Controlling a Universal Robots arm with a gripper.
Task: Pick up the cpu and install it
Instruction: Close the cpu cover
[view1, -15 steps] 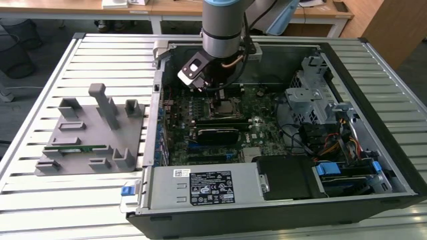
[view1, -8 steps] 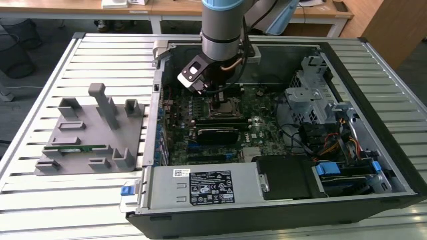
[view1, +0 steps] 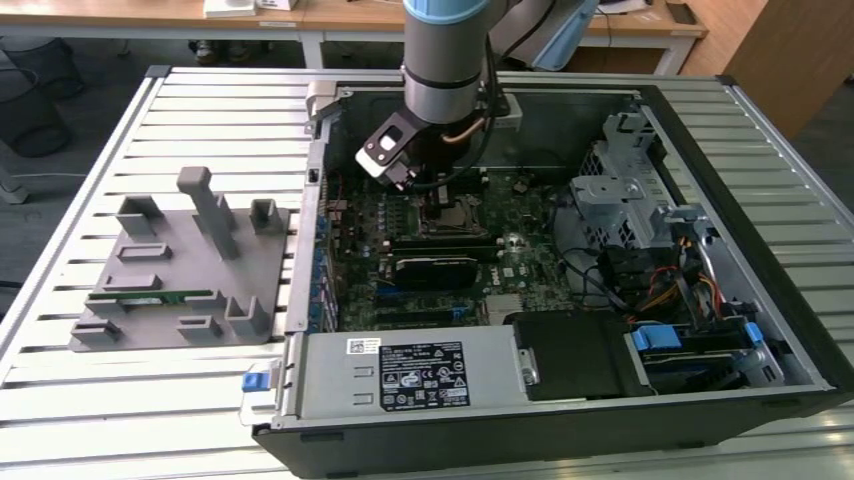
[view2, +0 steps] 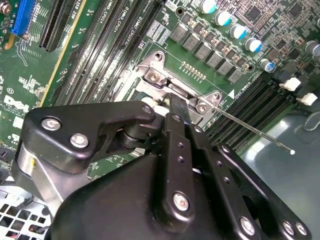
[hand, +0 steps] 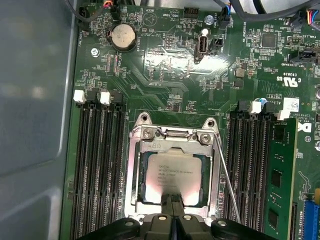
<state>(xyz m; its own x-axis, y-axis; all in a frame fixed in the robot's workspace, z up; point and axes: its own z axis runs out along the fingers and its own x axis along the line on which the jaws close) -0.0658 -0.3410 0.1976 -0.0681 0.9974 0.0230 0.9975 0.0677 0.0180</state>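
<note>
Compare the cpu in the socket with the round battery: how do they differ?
The cpu is square and larger; the battery is round and smaller. The cpu lies in the metal-framed socket; the battery sits elsewhere on the green board. Both are silvery and lie flat.

Exterior view high, angled down on computer case (view1: 534, 440), both wrist views close above socket (hand: 172, 134) (view2: 165, 82)

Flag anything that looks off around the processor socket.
The thin metal lever beside the socket slants out loose, not tucked down. The cpu lies square inside, with the shut gripper at its edge.
</note>
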